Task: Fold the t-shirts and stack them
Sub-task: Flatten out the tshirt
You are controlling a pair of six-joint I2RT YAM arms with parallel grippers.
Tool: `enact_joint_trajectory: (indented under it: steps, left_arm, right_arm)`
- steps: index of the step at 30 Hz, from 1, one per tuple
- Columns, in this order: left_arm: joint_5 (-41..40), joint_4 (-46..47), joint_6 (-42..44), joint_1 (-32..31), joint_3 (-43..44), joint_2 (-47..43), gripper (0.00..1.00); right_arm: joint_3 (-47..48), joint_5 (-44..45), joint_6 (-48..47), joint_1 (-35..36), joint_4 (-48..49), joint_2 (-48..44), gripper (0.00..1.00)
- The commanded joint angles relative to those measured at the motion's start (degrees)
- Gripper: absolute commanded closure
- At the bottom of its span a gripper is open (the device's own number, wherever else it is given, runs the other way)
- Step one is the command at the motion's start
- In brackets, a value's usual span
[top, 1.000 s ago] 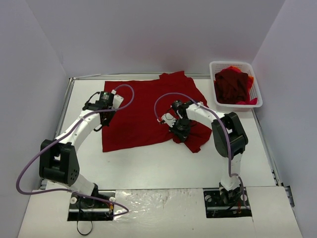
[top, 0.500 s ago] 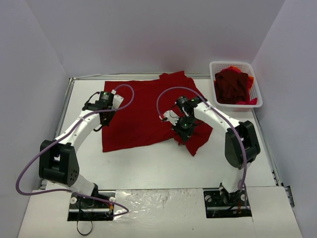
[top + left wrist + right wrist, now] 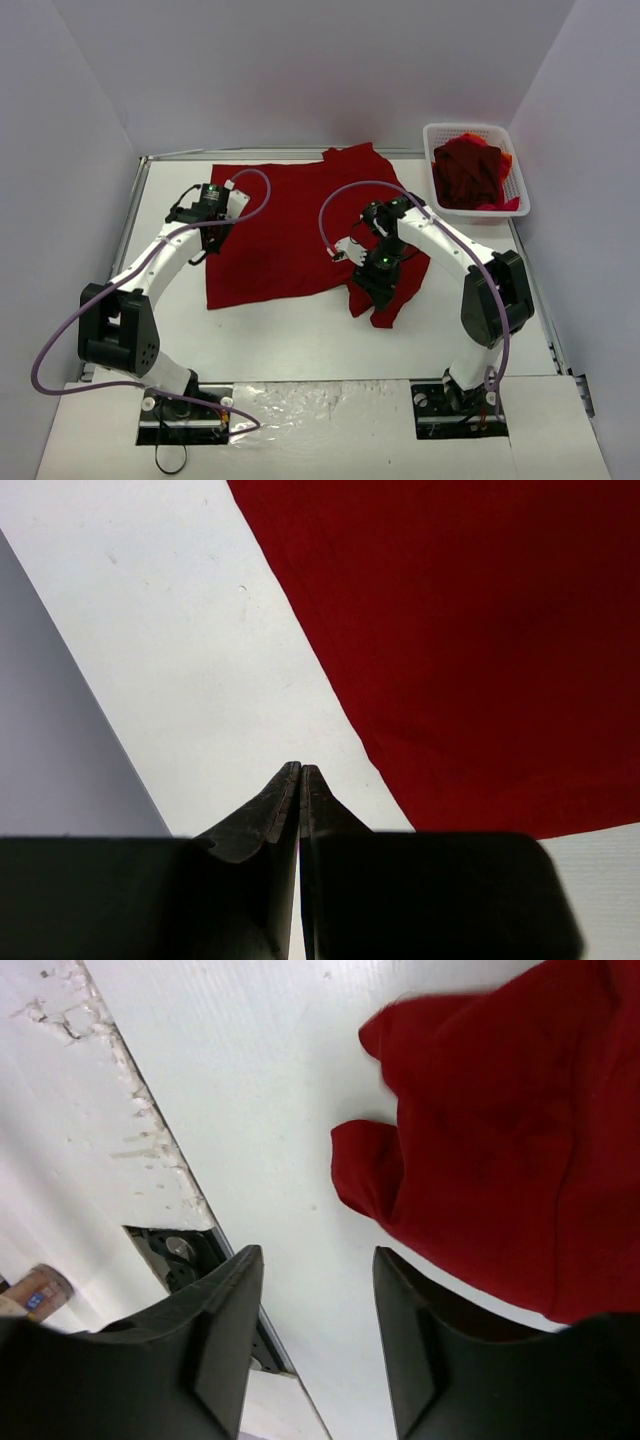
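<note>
- So far, nothing is folded or stacked: one dark red t-shirt (image 3: 270, 225) lies spread across the middle of the table (image 3: 300, 335), its right side rumpled into a lump.
- More shirts (image 3: 468, 172) sit heaped in the white basket (image 3: 432, 135) at the far right, all yet to be done.
- The left gripper (image 3: 300, 780) is pressed closed on nothing, over bare table just beside the shirt's left edge.
- The right gripper (image 3: 318, 1260) hangs wide apart beside the lump, gripping nothing.
- That bunched side likely needs flattening first; a purple cable (image 3: 330, 205) loops over the cloth.
</note>
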Motion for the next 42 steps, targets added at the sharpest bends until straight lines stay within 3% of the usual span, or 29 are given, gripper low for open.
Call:
enact_joint_trajectory:
  steps: [1, 7, 13, 23, 30, 42]
  left_arm:
    - [-0.02, -0.45, 0.26, 0.23, 0.61, -0.98, 0.98]
    - [0.07, -0.63, 0.44, 0.05, 0.52, -1.15, 0.98]
    - [0.33, -0.63, 0.44, -0.39, 0.43, -1.24, 0.98]
    - [0.07, -0.37, 0.62, -0.92, 0.61, -0.01, 0.98]
    - [-0.55, -0.28, 0.70, -1.18, 0.35, -0.19, 0.98]
    - [-1.08, 0.86, 1.14, -1.18, -1.15, -1.59, 0.98]
  right_arm:
    - [0.16, -1.79, -2.42, -0.36, -5.57, 1.85, 0.51]
    - [1.65, 3.82, 0.39, -2.03, -3.98, 0.10, 0.50]
    - [-2.73, 8.40, 0.75, -1.94, -4.69, -0.34, 0.54]
    - [-6.26, 8.94, 0.84, 1.40, -2.41, 2.20, 0.61]
    - [-5.99, 8.31, 1.80, 4.82, 2.34, 7.38, 0.73]
    - [-11.17, 12.54, 4.00, 4.48, 10.86, 11.52, 0.89]
